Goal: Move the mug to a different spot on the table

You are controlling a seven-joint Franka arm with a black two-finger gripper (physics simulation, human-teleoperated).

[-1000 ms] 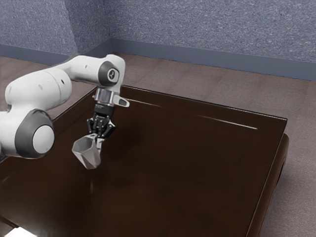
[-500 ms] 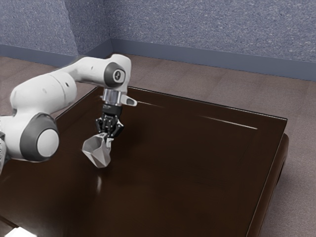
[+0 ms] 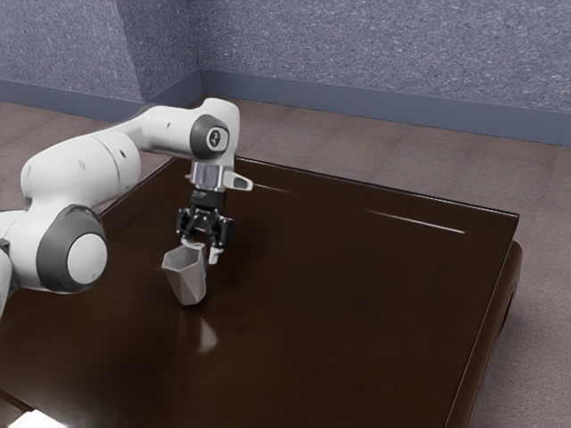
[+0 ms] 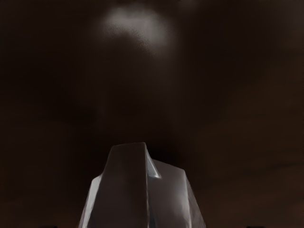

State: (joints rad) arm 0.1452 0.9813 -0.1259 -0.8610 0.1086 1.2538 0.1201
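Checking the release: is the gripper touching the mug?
Cannot tell. In the exterior view the open gripper sits right at the rim of the mug, showing neither gap nor contact plainly.

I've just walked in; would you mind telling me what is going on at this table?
A white Franka arm is working with a grey faceted mug on a dark brown table. The mug stands upright on the tabletop, toward the exterior view's left. The black gripper hangs just above the mug's rim with its fingers spread, not clamping it. In the wrist view the mug sits right under the hand.
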